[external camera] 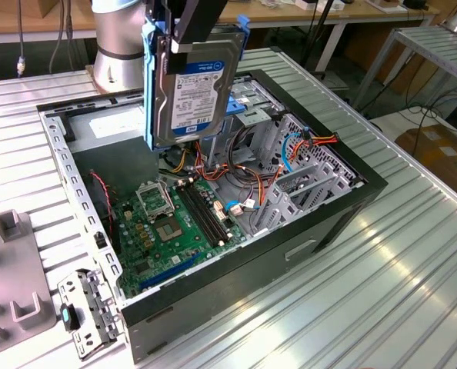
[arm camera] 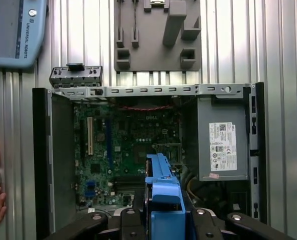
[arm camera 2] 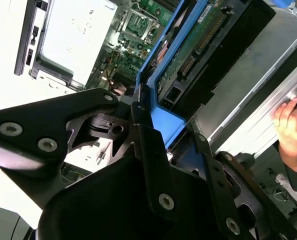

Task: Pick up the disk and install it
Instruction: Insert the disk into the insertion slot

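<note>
My held disk (external camera: 191, 91) wears a white-and-blue printed label (external camera: 203, 84); the power supply (arm camera: 223, 110) a white sticker (arm camera: 222, 147); lettering edges the blue teach pendant.

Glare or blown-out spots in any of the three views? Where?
Exterior view: bright streaks of glare on the ribbed metal table; the blue-framed metal disk in the gripper is evenly lit. Second wrist view: the table blows out to white. First wrist view: even light, shade inside the open black computer case.

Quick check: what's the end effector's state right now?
End effector: partly open, holding the disk upright above the open computer case.
</note>
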Tool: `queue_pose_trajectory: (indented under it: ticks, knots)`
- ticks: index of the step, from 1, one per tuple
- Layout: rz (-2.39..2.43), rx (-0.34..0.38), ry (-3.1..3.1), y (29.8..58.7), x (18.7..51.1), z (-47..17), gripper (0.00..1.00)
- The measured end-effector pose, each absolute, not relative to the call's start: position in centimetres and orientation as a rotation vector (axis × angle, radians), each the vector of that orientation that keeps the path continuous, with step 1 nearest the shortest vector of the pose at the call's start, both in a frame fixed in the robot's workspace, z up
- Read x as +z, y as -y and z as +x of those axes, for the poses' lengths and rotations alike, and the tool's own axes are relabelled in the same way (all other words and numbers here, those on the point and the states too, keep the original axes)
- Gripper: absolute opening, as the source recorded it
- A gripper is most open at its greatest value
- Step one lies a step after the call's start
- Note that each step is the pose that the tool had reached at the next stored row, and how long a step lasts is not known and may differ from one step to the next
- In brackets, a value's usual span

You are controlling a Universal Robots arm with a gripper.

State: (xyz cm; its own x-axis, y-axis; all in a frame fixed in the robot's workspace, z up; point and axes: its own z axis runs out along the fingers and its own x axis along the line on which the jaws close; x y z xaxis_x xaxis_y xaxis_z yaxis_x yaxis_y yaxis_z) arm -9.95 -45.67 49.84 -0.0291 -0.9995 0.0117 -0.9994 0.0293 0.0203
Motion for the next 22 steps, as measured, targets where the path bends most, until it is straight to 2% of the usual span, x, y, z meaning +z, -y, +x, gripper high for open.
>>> queue_pose_trajectory:
  ticks: [9, 22]
  knots:
    - [2.170, -0.002, 2.234, 45.9, 49.7, -8.3, 0.37]
    - [2.169, 0.000, 2.233, 48.6, 49.6, -8.2, 0.37]
